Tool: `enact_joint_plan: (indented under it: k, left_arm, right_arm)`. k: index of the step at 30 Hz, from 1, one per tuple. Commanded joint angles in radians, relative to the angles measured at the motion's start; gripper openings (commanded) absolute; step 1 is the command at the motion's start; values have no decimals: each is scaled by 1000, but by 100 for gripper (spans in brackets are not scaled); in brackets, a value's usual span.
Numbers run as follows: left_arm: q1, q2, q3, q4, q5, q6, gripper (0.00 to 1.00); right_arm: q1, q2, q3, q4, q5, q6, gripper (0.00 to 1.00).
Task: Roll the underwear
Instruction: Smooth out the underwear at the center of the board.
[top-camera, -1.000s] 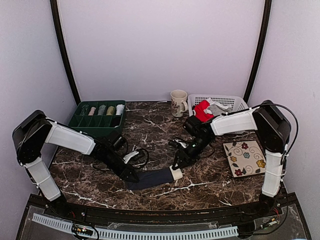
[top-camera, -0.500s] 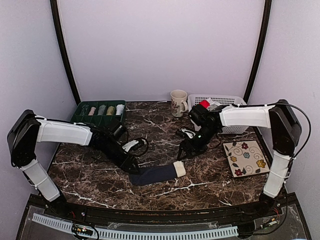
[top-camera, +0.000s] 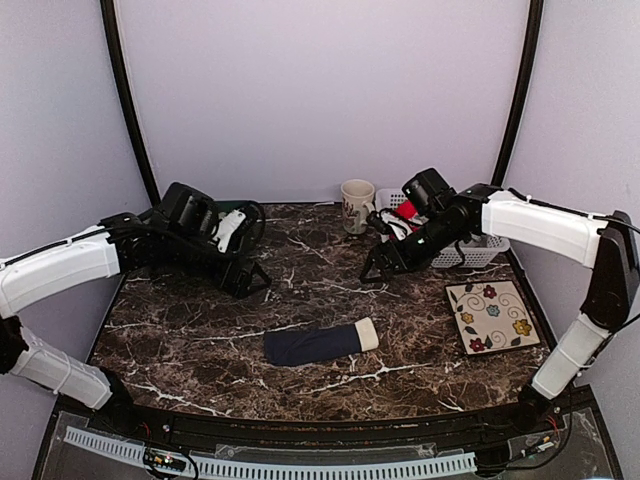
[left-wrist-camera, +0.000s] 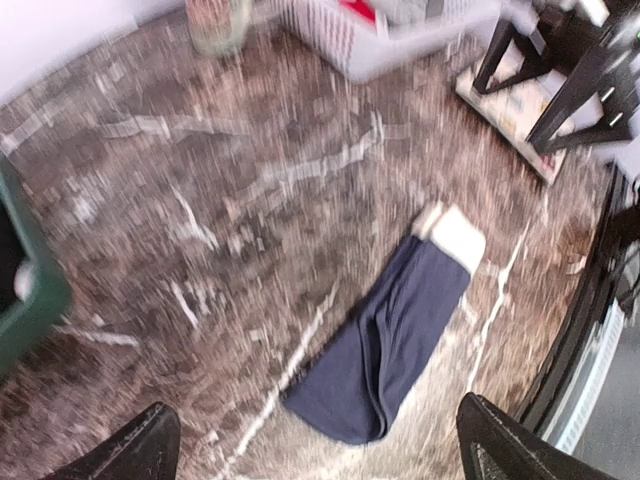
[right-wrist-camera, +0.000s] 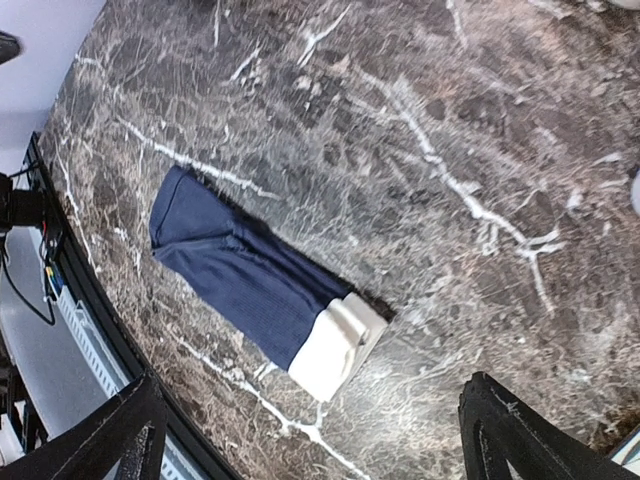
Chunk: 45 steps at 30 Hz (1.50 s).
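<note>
One piece of underwear (top-camera: 318, 346), dark navy with a cream band at its right end, lies as a long narrow strip on the marble table near the front. It also shows in the left wrist view (left-wrist-camera: 400, 330) and the right wrist view (right-wrist-camera: 240, 265). My left gripper (top-camera: 252, 280) hangs open above the table's left middle, well clear of the cloth. My right gripper (top-camera: 375, 270) is open too, raised at centre right. Both wrist views show the gripper (left-wrist-camera: 315, 458) (right-wrist-camera: 320, 432) holding nothing. A red piece of underwear (top-camera: 404, 209) sits in the basket.
A white basket (top-camera: 462, 250) stands at the back right, partly behind my right arm. A mug (top-camera: 356, 205) is beside it. A floral tile (top-camera: 490, 315) lies at the right. A green tray (left-wrist-camera: 22, 290) is at the back left, mostly hidden by my left arm.
Both grippers have let go of the navy strip's ends, opened and drawn up and back towards the rear. The strip stays flat on the table.
</note>
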Motion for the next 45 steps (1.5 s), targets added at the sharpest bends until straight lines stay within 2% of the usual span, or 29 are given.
enact_joint_plan:
  k: [1,4,7,8,11,14,17,20,23,28,37,42,45]
  left_arm:
    - [6,-128,-30,147,-108,-89,99]
    - [6,-188,-64,218,-148,-200,99]
    - [6,-209,-60,218,-131,-233,99]
    - [6,-211,-63,230,-88,-219,99]
    - [6,-186,-81,261,87,-200,99]
    - [-12,-119,-99,280,213,-252,99]
    - [-73,-57,-145,373,282,-335,99]
    - [-122,7,-208,512,305,-443,99]
    - [-159,107,-215,561,348,-502,95]
    - [-192,237,-250,740,438,-587,94]
    - [-189,461,-221,916,499,-666,92]
    - [-163,535,-255,936,478,-684,91]
    - [-122,536,-303,920,455,-684,89]
  right_arm:
    - [-41,-23,-18,61,26,-4,100]
    - [-69,-70,-40,141,-45,28,100]
    - [-86,-169,-85,302,-49,116,100]
    - [-89,-201,-106,373,-34,162,100]
    - [-103,-262,-133,446,40,308,100]
    - [-134,-249,-157,531,-188,325,100]
    - [-130,-186,-176,557,-392,350,98]
    - [-104,-170,-288,635,-515,414,98]
    - [-51,-162,-364,735,-594,481,100]
    - [36,-73,-420,783,-612,514,100]
    - [36,201,-402,891,-640,578,98]
    - [-17,301,-397,785,-603,518,96]
    - [-41,324,-384,703,-523,442,94]
